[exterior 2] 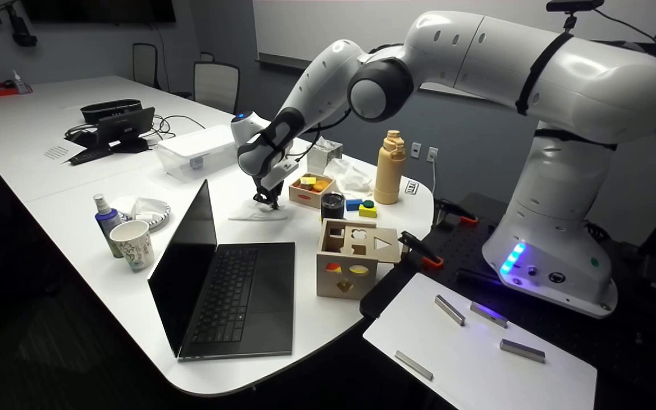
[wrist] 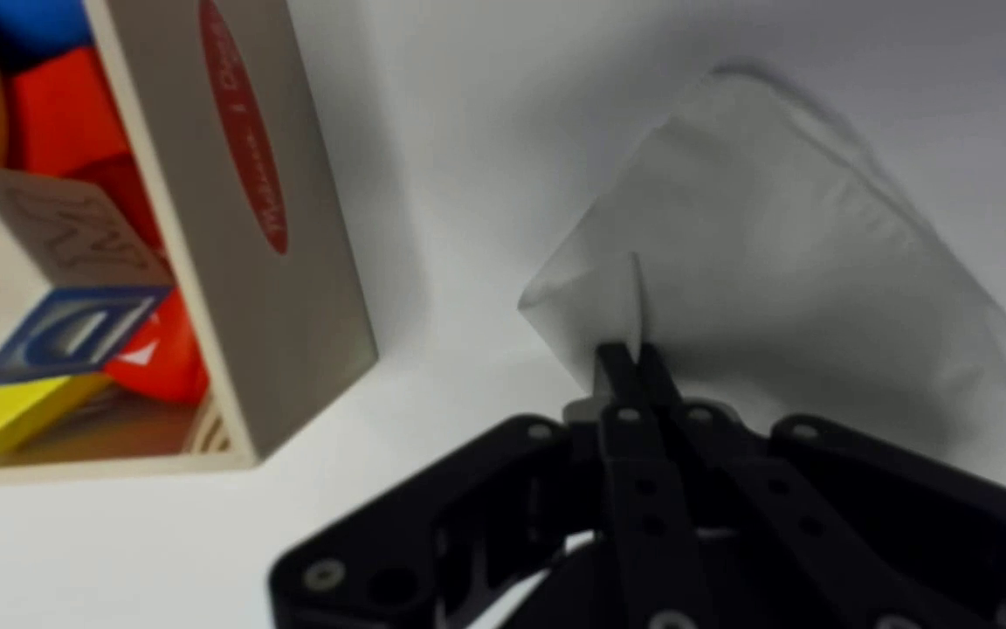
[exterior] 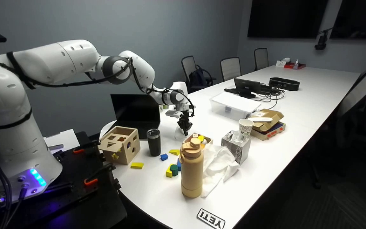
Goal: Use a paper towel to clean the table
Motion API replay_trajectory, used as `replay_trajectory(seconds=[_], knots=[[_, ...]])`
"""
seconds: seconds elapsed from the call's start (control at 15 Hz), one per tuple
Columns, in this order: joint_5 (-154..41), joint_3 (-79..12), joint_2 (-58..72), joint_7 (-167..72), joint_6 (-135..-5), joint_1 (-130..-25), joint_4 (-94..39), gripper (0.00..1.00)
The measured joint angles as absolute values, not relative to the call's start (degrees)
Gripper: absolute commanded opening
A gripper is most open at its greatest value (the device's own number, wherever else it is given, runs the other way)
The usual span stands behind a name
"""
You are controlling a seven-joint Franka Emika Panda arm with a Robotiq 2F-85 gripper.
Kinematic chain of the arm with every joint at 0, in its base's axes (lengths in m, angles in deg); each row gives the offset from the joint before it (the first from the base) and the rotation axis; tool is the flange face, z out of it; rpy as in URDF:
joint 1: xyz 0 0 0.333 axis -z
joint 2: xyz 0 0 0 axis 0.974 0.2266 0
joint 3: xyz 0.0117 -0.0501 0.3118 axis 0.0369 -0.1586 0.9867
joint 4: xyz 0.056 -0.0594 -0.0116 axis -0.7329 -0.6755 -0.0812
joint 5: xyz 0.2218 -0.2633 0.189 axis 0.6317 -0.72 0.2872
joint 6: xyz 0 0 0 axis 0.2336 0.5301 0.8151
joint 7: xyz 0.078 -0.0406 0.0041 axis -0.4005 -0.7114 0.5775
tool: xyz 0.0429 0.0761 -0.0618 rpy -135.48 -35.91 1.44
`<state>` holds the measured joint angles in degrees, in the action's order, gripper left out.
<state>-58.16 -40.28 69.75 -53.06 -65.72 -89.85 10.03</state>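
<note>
Table [exterior: 157,190]: very long, white, smooth and glossy, one end rounded. My black two-fingered gripper [wrist: 634,354] had its jaws drawn narrow, pinching a raised fold of thin white paper towel [wrist: 782,245]. The rest of that towel lay on the table, inward from the rounded end, between the two long edges. Just beside it, apart, stood a small pale-wood crate [wrist: 293,341] of coloured toy pieces [wrist: 66,109], a red oval label [wrist: 244,127] on its wall.

By the corner where one long edge curved into the rounded end I noted a black laptop [exterior 2: 231,302], screen raised. Along the rounded edge sat a light-wood shape-sorting box [exterior 2: 345,259]; inward from it, a dark lidded tumbler [exterior: 154,144]. Yellow, blue and green blocks [exterior: 137,165] lay scattered near the tumbler.

Toward the opposite long edge stood a tan loop-handled bottle [exterior: 192,171]; farther from the rounded end, a crumpled white sheet [exterior: 218,160] and a silver patterned tissue box [exterior: 235,149]. Near that corner, close to the edge, lay a black-and-white YETI label [exterior: 211,218]. Farther along stood a clear plastic bin [exterior: 233,103] with a white lid.
</note>
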Motion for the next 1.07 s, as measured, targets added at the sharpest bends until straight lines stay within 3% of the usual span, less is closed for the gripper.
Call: replay_trajectory(seconds=[0.67, 1.07], knots=[[-57.2, -29.8, 65.0, -44.7, -65.8, -89.3, 2.8, 0.00], [-57.8, -29.7, 65.1, -45.0, -70.4, -90.9, 3.1, 0.00]])
